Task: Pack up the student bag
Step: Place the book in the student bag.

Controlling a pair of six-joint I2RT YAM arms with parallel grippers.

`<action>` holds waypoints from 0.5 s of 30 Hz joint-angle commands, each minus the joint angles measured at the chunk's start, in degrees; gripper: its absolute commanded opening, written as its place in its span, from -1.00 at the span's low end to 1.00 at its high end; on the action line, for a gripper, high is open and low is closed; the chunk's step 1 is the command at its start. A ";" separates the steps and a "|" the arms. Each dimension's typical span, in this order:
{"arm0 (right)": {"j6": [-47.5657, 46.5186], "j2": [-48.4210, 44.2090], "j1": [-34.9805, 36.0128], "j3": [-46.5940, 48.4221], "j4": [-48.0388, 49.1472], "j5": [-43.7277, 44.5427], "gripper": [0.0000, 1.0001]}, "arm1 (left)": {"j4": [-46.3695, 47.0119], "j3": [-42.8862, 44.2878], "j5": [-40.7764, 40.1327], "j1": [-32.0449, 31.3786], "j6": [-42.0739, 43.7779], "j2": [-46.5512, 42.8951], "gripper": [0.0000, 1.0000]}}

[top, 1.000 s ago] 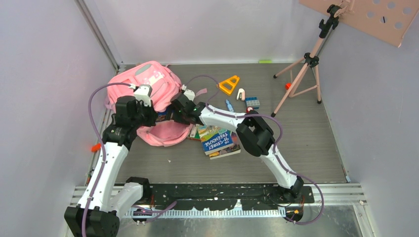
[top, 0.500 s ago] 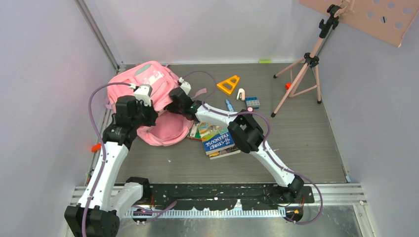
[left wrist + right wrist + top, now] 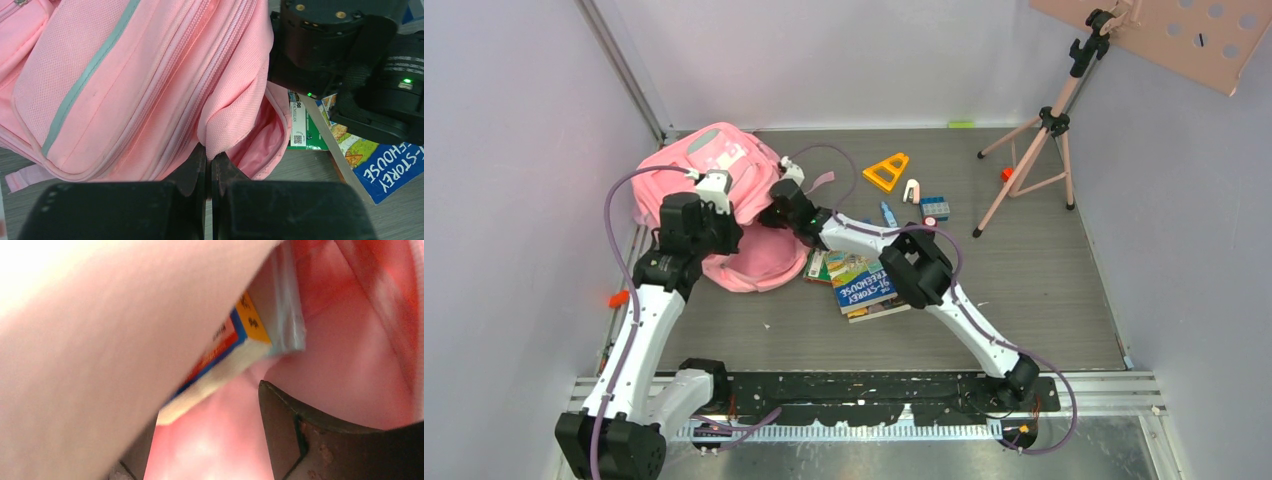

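The student bag (image 3: 714, 160) is a large pink backpack lying at the back left of the table, its mouth facing the arms. My left gripper (image 3: 210, 156) is shut on a fold of pink fabric at the rim of the opening, and it sits at the bag's near side (image 3: 724, 238) in the top view. My right gripper (image 3: 205, 440) is inside the bag, jaws apart against the pink lining (image 3: 350, 365). A book (image 3: 235, 345) with an orange and blue cover lies in there, just past the left finger, with nothing gripped between the jaws.
A stack of books (image 3: 864, 285) and a green book (image 3: 819, 268) lie right of the bag. Behind them are an orange triangle (image 3: 887, 170), a blue block (image 3: 935, 207) and a blue marker (image 3: 888, 212). A pink tripod stand (image 3: 1034, 170) is at the back right.
My right arm has pushed farther back and left into the bag's opening. The bag has shifted a little toward the back left. The left gripper has kept its hold.
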 commanded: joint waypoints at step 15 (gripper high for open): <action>-16.08 -49.30 -0.48 -39.67 -15.38 -11.74 0.65 | 3.11 1.80 0.43 -0.27 -1.02 -2.28 -1.00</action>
